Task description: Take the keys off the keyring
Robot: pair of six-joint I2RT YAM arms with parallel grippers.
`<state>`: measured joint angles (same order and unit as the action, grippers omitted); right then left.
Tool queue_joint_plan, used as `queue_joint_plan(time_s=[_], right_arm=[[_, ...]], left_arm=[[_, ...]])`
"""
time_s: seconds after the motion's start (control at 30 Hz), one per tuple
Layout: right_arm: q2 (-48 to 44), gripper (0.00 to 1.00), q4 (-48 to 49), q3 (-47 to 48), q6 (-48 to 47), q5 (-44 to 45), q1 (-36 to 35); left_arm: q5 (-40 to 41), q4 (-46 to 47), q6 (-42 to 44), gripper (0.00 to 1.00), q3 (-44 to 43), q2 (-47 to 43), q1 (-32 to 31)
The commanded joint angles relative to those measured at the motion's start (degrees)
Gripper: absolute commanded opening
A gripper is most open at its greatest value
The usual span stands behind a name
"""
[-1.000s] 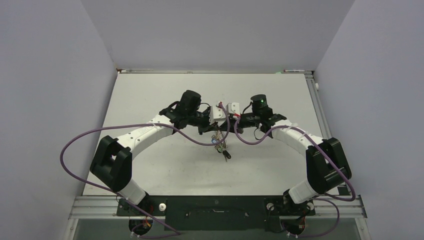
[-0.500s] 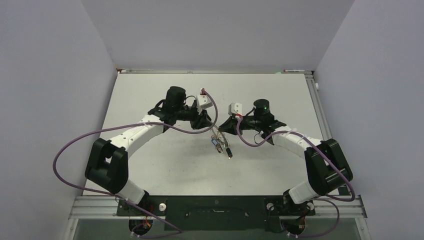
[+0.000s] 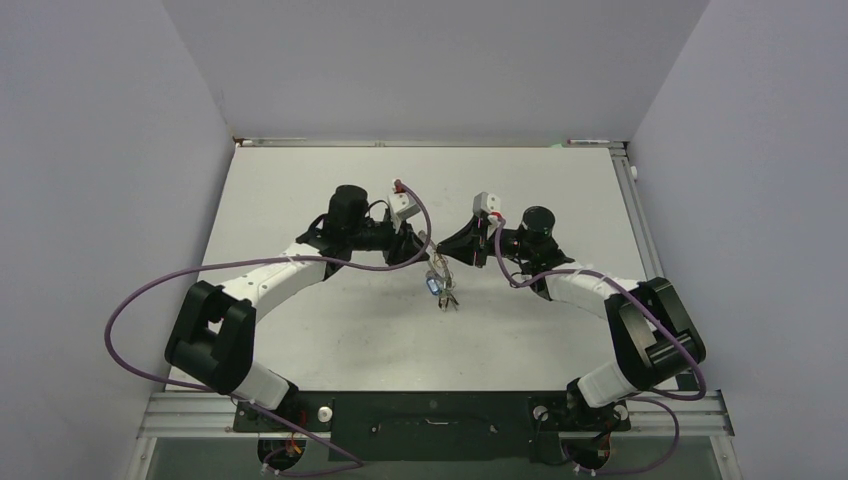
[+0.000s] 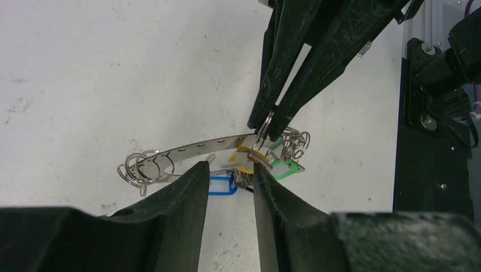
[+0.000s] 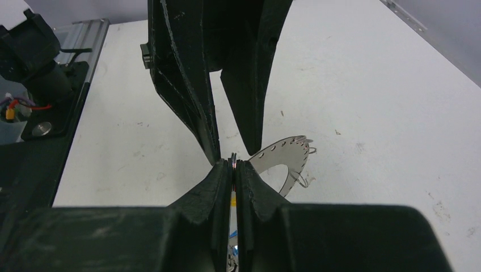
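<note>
From above, the tiny silver keys with coloured plastic heads [image 3: 441,290] are too small to tell apart. The left gripper [image 4: 228,168] covers the lower arc of the wide flat grey metal keyring [image 4: 193,149]; whether it grips cannot be told. The right gripper [image 5: 233,165] hides most of the small wire loop [image 5: 233,157] it pinches

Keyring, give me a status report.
Right gripper shut on small wire ring at keyring edge. Left gripper open, fingertips beside keyring. Keys attached, bunched together. No obstruction seen.
</note>
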<state>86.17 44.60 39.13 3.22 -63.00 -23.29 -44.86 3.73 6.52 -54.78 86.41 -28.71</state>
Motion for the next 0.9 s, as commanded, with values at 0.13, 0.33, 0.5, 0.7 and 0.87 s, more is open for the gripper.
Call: queue_joint_plan(time_s=[0.13, 0.33, 0.5, 0.7, 0.87], right_arm=[[0.9, 0.05, 14.6, -1.4, 11.0, 1.4, 0.3], [2.0, 0.05, 18.3, -2.2, 15.2, 3.1, 0.2], [3.4, 0.05, 22.3, -3.4, 19.6, 6.5, 0.2], [6.2, 0.05, 26.7, -5.0, 25.5, 11.3, -0.2], [6.4, 0.05, 26.4, -4.8, 26.1, 12.6, 0.1]], left_arm=[[-2.3, 11.8, -7.9, 0.31, -0.7, 1.8, -0.2], [-2.8, 16.2, -12.2, 0.12, -0.3, 3.7, -1.4], [-2.9, 20.9, -16.6, 0.00, 2.1, 4.6, -2.6], [-2.0, 22.9, -20.0, 0.00, 2.3, 6.5, -3.7], [0.6, 17.0, -17.1, 0.00, 2.7, 6.5, -3.6]])
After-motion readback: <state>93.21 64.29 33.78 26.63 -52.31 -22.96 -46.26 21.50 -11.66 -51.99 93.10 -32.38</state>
